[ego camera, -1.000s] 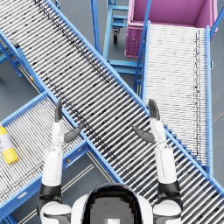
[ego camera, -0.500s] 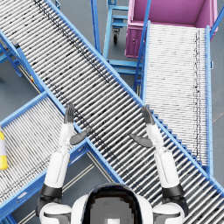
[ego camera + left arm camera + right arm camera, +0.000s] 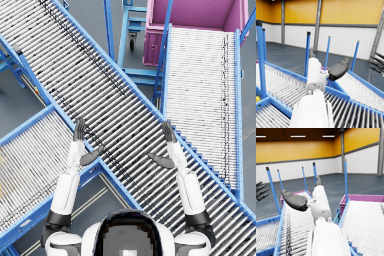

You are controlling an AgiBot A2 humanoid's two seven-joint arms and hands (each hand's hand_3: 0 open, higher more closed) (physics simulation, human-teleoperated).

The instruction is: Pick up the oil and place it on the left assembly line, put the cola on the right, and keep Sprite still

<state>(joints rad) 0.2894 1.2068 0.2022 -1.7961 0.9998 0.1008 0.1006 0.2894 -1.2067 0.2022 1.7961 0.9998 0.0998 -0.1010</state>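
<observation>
No oil, cola or Sprite bottle shows plainly in any view; only a small yellow scrap (image 3: 257,99) sits at the edge of the left wrist view, too little to identify. My left hand (image 3: 80,144) hovers over the near edge of the long diagonal roller conveyor (image 3: 115,105), fingers spread and holding nothing. My right hand (image 3: 167,146) hovers over the same belt, also spread and empty. Each wrist view shows its own hand, the left hand (image 3: 331,70) and the right hand (image 3: 303,198), empty in mid air.
A shorter roller line (image 3: 30,160) lies to the left and another roller line (image 3: 200,90) to the right, ending at a pink bin (image 3: 200,17). Blue frame rails and upright posts (image 3: 307,53) border the belts.
Both hands have drawn back toward my body and slightly inward. The yellow bottle on the left line has slid out of the head view's left edge.
</observation>
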